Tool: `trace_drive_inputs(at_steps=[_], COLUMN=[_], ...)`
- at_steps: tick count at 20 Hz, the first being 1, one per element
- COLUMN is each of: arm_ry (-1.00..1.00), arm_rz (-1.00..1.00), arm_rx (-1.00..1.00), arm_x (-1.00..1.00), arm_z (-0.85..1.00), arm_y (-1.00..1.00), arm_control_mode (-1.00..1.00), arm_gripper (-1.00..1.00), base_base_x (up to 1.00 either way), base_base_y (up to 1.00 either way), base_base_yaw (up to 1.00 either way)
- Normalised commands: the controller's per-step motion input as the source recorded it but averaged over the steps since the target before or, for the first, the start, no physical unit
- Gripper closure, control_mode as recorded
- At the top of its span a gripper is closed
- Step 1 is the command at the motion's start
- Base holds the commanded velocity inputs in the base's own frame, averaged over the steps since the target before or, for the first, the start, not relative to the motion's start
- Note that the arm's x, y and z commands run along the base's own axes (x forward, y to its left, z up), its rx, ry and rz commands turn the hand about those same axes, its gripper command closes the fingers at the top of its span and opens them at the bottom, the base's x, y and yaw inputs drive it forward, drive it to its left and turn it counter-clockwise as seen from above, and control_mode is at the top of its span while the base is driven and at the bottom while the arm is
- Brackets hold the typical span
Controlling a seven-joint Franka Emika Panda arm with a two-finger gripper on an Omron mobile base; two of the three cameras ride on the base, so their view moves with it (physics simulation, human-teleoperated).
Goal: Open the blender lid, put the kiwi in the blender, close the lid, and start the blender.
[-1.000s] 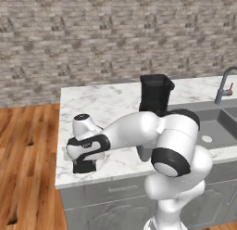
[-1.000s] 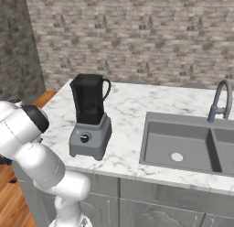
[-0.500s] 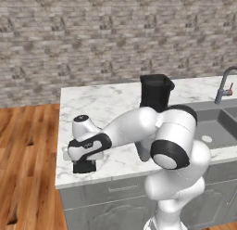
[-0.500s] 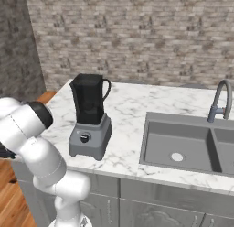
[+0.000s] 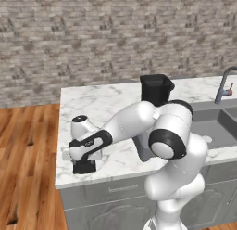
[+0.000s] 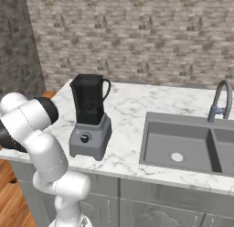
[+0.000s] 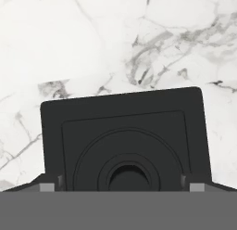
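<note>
- The worktop [image 5: 99, 101] is white marble with grey veins, set on grey cabinets, in front of a brick wall; a wooden floor [image 5: 25, 145] lies beside it.
- The blender [image 6: 90, 118] stands upright on the worktop left of the sink [image 6: 183, 141], its grey base with the dark knob resting on the marble and its black jar open at the top.
- The blender lid [image 7: 122, 141] lies flat on the marble near the worktop's front left corner, well apart from the blender.
- The grey sink is sunk into the worktop, with a curved tap [image 6: 220, 100] behind it.
</note>
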Motion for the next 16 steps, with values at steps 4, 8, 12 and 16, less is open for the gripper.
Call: trace_drive_inputs(at_steps=[4, 8, 12, 16], arm_ry=[0.0, 0.0, 0.0, 0.0], arm_rz=[0.0, 0.0, 0.0, 0.0], arm_rx=[0.0, 0.0, 0.0, 0.03], arm_x=[0.02, -0.01, 0.04, 0.08], arm_z=[-0.39, -0.44, -0.26, -0.28], arm_y=[0.02, 0.0, 0.03, 0.01], arm_control_mode=[-1.0, -1.0, -1.0, -1.0], arm_gripper=[-1.0, 1.0, 1.0, 1.0], base_base_x=[0.0, 0.0, 0.0, 0.0], base_base_y=[0.0, 0.0, 0.0, 0.0], base_base_yaw=[0.0, 0.0, 0.0, 0.0])
